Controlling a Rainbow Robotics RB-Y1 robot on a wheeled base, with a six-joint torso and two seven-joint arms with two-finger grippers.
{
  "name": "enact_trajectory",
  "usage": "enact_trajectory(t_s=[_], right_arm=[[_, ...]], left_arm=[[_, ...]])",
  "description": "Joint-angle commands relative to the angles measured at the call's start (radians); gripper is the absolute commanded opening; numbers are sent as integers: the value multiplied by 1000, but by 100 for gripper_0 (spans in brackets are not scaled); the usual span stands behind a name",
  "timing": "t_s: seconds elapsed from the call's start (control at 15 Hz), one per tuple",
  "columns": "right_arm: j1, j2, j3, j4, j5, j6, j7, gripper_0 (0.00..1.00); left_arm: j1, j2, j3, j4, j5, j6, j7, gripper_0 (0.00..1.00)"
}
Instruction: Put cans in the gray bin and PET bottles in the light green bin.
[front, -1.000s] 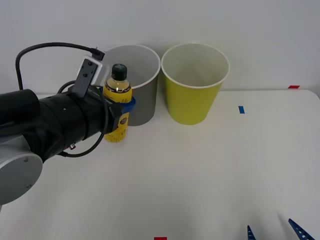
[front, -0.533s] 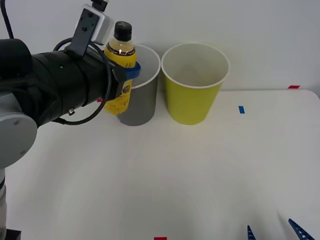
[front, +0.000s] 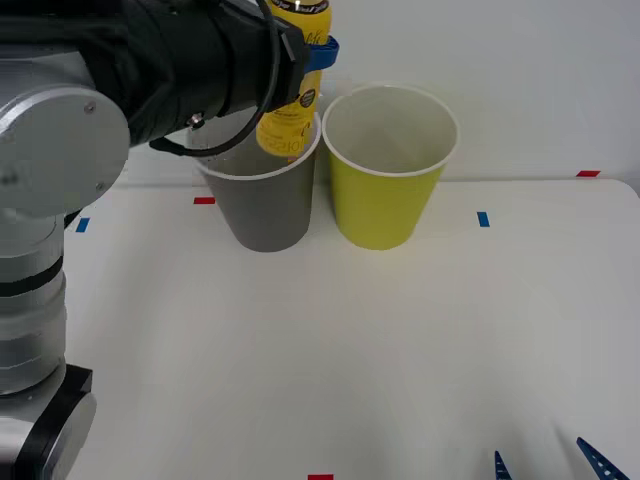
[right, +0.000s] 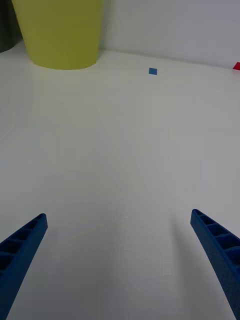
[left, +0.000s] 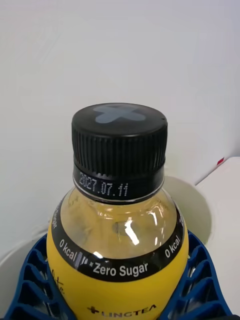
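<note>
White bench (front: 380, 340), plain wall: the left gripper (front: 305, 55) clenches the PET bottle (front: 290, 110) above the gray bin (front: 262, 205). Carry it across to the light green bin (front: 385, 205) beside; the right gripper (right: 120, 260) rests open.

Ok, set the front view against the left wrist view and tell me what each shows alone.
Front view alone: the gray bin's outer side, the left arm and the left gripper holding the PET bottle above the gray bin's rim, beside the light green bin. Left wrist view alone: the bottle's black cap with a printed date. Shared: bottle, blue fingers, and a bin's white rim.
</note>
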Motion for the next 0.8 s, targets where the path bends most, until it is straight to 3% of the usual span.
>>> enact_trajectory(t_s=[0.07, 0.47, 0.8], right_arm=[[0, 0, 0, 0, 0, 0, 0, 100], [0, 0, 0, 0, 0, 0, 0, 100], [0, 0, 0, 0, 0, 0, 0, 100]], left_arm=[[-70, -48, -57, 111, -62, -62, 9, 0], [-154, -128, -142, 389, -88, -315, 13, 0], [-198, -177, -169, 527, -87, -414, 10, 0]])
